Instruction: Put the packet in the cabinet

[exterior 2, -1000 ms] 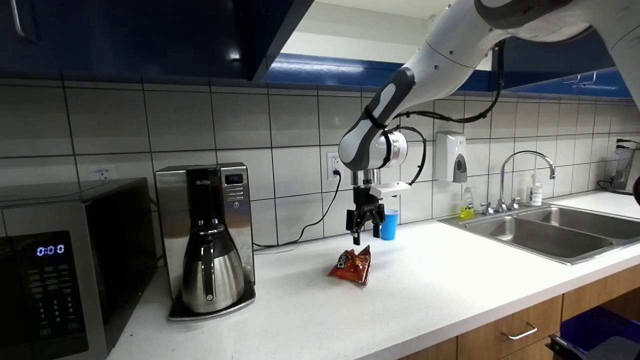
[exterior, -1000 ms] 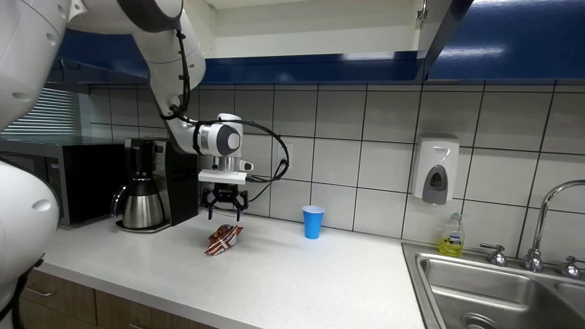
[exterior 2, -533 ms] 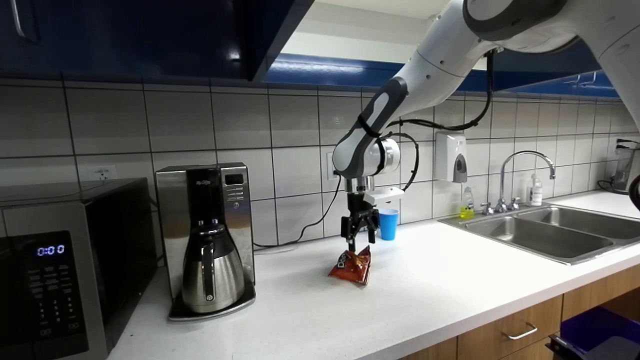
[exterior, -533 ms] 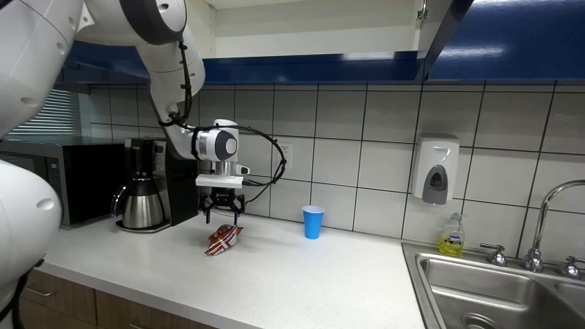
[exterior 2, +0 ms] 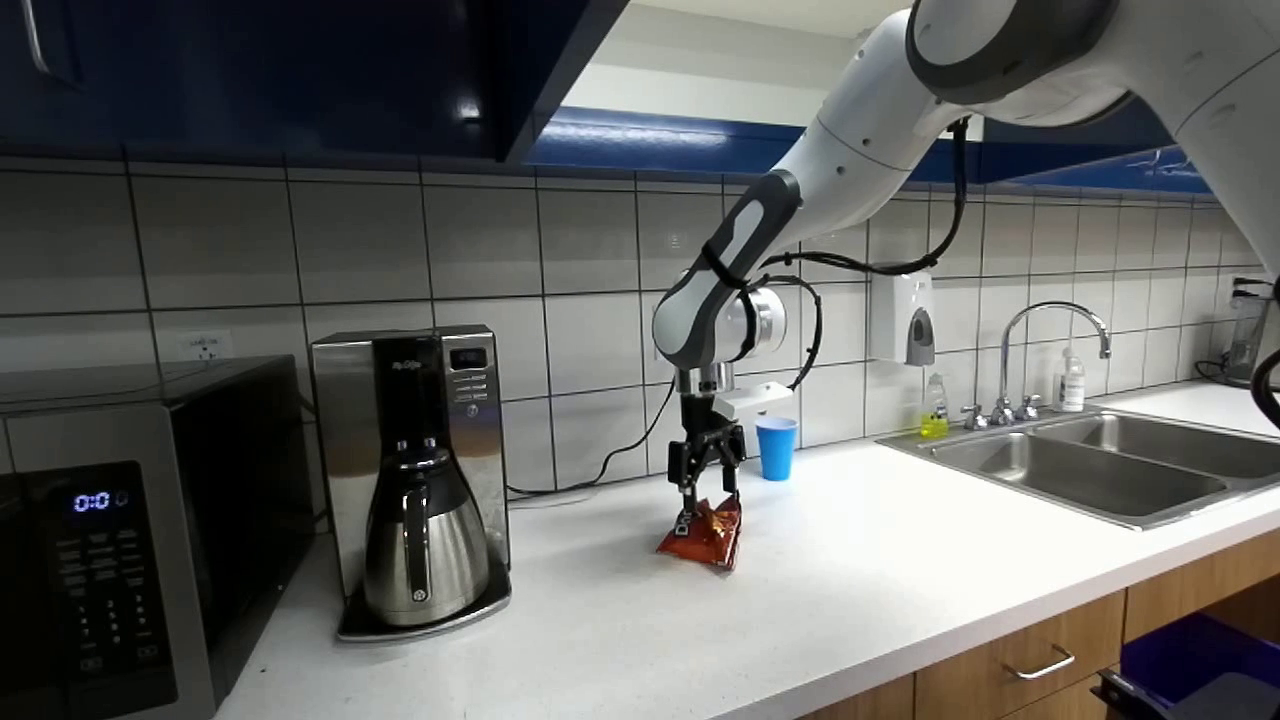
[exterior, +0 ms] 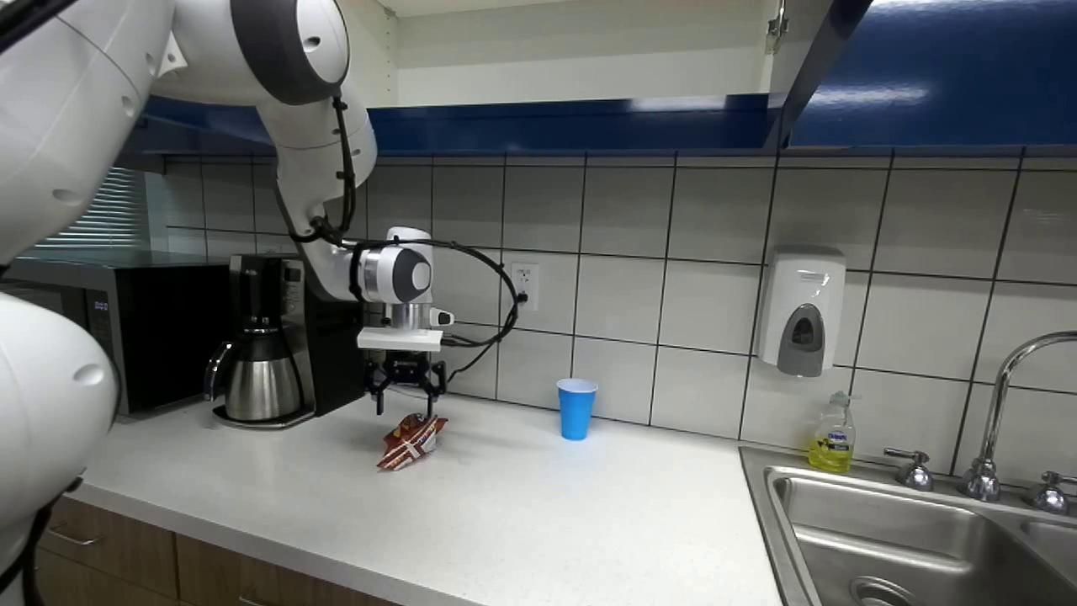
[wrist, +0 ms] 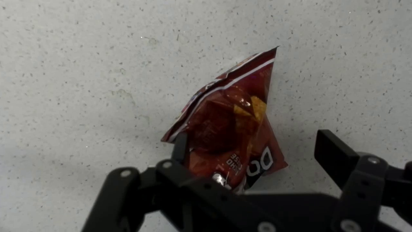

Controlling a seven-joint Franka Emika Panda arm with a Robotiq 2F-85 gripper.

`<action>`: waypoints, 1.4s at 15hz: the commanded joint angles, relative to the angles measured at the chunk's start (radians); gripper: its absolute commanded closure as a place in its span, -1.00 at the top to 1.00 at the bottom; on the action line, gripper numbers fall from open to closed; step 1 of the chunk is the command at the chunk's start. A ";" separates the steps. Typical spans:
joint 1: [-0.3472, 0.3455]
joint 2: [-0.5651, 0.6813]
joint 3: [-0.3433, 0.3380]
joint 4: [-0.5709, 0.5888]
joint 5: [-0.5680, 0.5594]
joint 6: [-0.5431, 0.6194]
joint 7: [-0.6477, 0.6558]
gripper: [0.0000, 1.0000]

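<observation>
Tiled wall (exterior: pixel 627 295) backs your workspace; below it runs the white countertop (exterior: pixel 547 522). Above, the cabinet (exterior: pixel 580 71) stands with its white interior exposed and at least one door (exterior: pixel 803 38) swung out, so no door step appears necessary. Your arm (exterior 2: pixel 865 140) reaches down in front of the cabinet, near the coffee maker (exterior 2: pixel 409 400). Your gripper (exterior: pixel 405 412) points downward over the countertop, fingers (wrist: pixel 336 158) spread, nothing clamped. Leave the upright blue cup (exterior: pixel 576 412) alone. The packet (wrist: pixel 222 125) lies on the countertop under the gripper, not yet in the cabinet.

Step in hand, as judged: approach to the grasp; transfer remains to be done. Check alignment in the wrist view: one of the fingers overlaps the packet's edge, while the opposite one stands clear of it, bare countertop between. Contact cannot be confirmed. Next move calls for a sideways shift until the packet sits midway, then a short descent and gentle closing. Expect the packet to crumple or slip; verify that both fingers bear on it before you raise it toward the cabinet.
</observation>
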 commanded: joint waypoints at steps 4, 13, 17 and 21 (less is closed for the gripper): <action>0.009 0.048 0.007 0.062 -0.045 -0.006 0.051 1.00; 0.014 0.079 0.004 0.090 -0.071 -0.010 0.075 1.00; 0.015 0.087 0.003 0.097 -0.074 -0.012 0.072 0.31; 0.013 0.090 0.003 0.098 -0.075 -0.013 0.070 -0.30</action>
